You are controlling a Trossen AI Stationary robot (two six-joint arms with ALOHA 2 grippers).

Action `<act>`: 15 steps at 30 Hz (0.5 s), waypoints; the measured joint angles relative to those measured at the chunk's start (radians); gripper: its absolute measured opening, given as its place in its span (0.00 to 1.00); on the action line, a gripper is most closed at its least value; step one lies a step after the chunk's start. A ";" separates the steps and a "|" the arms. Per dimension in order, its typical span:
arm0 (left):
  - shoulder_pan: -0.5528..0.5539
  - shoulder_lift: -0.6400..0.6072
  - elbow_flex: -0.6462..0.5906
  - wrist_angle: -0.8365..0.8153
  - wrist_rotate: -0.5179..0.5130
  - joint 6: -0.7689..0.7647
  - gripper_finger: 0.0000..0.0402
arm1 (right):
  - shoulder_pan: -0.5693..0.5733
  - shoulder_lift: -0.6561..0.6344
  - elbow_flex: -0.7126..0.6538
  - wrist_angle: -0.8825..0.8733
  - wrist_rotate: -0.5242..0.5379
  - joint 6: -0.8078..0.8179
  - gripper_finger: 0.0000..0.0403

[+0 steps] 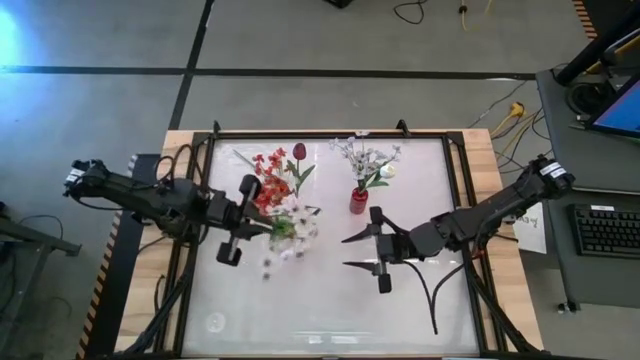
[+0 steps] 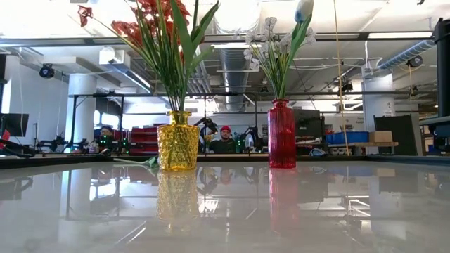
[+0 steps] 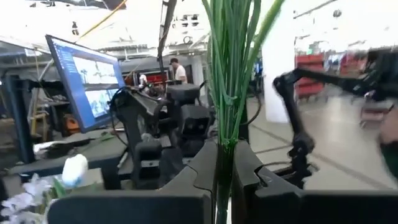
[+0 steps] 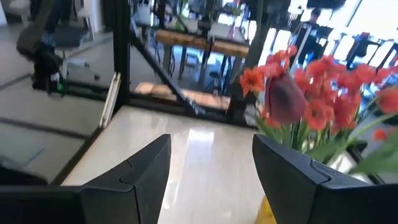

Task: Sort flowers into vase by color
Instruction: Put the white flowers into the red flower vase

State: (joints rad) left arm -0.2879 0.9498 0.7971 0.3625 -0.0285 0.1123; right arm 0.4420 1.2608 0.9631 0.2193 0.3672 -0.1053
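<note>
A yellow vase [image 2: 177, 140] holds red-orange sprays [image 1: 268, 182] and a dark red tulip [image 1: 298, 152]. A red vase [image 1: 358, 201] holds white sprays [image 1: 362, 158] and a white tulip bud [image 1: 387, 171]. My left gripper [image 1: 264, 228] is shut on a bunch of green stems [image 3: 225, 118], high beside the yellow vase. White blossoms [image 1: 296, 236] show just past its fingers. My right gripper [image 1: 352, 251] is open and empty, on the near side of the red vase, facing the red flowers [image 4: 311, 93]. My left gripper pinches several thin green stems [image 3: 224, 163] together between its two fingers. The fingers come level from the table's left and lie across the stems, which stand upright. Their lower ends are hidden below the fingers [image 3: 193, 174]. The stems rise out of the wrist view.
The two vases stand apart at the middle of the glossy white table [image 1: 300, 320]. A black frame [image 1: 200, 150] edges the table. A desk with a keyboard [image 1: 608, 228] lies off to the right. A person sits in the room beyond [image 2: 225, 139].
</note>
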 joint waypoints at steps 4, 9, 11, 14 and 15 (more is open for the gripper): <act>-0.007 -0.073 -0.011 -0.079 0.012 -0.093 0.00 | 0.017 -0.075 0.020 -0.169 0.011 0.086 0.54; -0.060 -0.150 -0.077 -0.169 0.022 -0.108 0.00 | 0.036 -0.162 -0.019 -0.310 0.009 0.189 0.54; -0.079 -0.183 -0.113 -0.163 0.022 -0.066 0.00 | 0.038 -0.184 -0.053 -0.311 0.007 0.191 0.54; -0.101 -0.230 -0.174 -0.166 0.022 -0.026 0.00 | 0.038 -0.210 -0.102 -0.281 0.008 0.195 0.54; -0.105 -0.247 -0.194 -0.170 0.022 -0.024 0.00 | 0.038 -0.215 -0.120 -0.268 0.008 0.195 0.54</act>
State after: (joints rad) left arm -0.3925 0.7032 0.6036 0.1923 -0.0067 0.0883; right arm 0.4798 1.0462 0.8426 -0.0492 0.3756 0.0894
